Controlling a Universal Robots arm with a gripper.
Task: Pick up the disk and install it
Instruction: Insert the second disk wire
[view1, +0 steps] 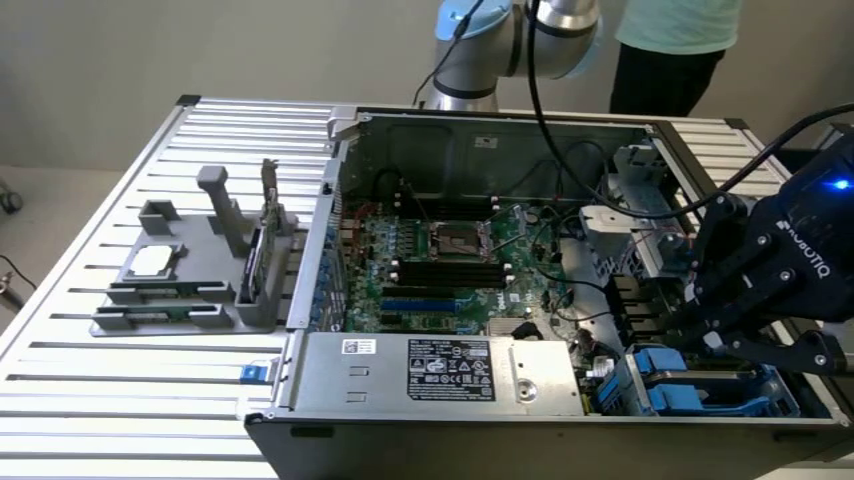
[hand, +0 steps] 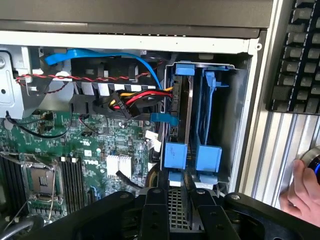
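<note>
Two blue plastic caddies stand in the drive bay (hand: 235, 135) of the open grey computer case (view1: 467, 135). We judge the disk (hand: 181, 120), edge-on in its blue frame, mostly seated. The black gripper (hand: 175, 212) hovers just beside it, jaws partly apart, holding nothing we can see.

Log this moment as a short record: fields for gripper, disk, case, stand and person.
gripper: black gripper low over the drive bay corner of the case
disk: in its blue caddy, standing on edge in the drive bay
case: open computer case, motherboard exposed
stand: grey stand on the slatted table, at the exterior view's left
person: a hand beside the case
</note>
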